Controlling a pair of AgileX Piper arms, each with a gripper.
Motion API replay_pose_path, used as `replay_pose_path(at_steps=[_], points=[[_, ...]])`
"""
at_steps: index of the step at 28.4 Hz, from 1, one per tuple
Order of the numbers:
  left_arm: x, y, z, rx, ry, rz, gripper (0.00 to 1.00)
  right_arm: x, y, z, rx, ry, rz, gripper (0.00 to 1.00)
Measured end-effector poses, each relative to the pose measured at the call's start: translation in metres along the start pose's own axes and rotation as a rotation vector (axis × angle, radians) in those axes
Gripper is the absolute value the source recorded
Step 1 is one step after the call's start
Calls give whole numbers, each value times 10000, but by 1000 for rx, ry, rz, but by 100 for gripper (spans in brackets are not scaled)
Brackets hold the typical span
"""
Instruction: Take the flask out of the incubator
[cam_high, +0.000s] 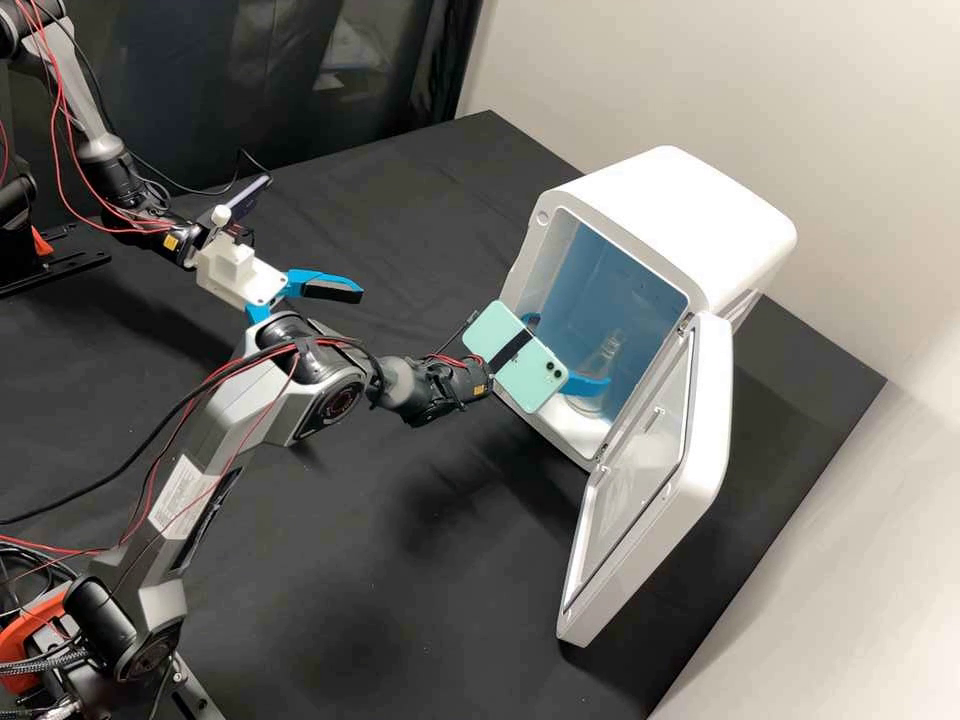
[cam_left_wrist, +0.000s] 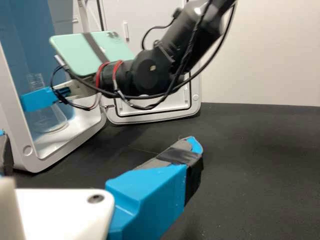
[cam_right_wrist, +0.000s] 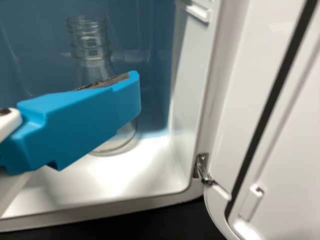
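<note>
Flask (cam_right_wrist: 90, 35): clear glass, upright on the white floor of the incubator (cam_high: 700, 210), towards the back of the blue-walled chamber.
Right gripper (cam_high: 580, 365): inside the chamber mouth, claw spread wide. In the right wrist view one blue finger (cam_right_wrist: 75, 125) crosses in front of the flask's lower body; contact with the glass cannot be told.
Phone (cam_high: 515, 355): mint green, strapped on the right arm's wrist, just outside the chamber opening.
Door (cam_high: 660, 470): swung fully open, its lower corner resting on the bench (cam_high: 400, 560).
Incubator: white shell, standing near the far right edge of the bench beside the pale wall.
Left gripper (cam_high: 322, 305): over the bench, well apart from the incubator, claw wide with nothing in it, its fingers pointing towards the incubator.
</note>
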Motion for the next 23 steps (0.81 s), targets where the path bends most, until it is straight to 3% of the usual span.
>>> replay_pose_path(at_steps=[5, 10, 15, 23], points=[[3, -4, 21, 1, -7, -1, 100, 143, -54, -2, 12, -13, -27, 100], [4, -7, 35, 1, -12, -2, 100, 285, -88, -6, 5, -26, -36, 100], [4, 6, 77, 8, -26, 2, 100, 426, -151, 16, -18, -54, -63, 100], [-1, 28, 102, 13, -35, 12, 100, 550, -206, 52, -38, -75, -61, 100]])
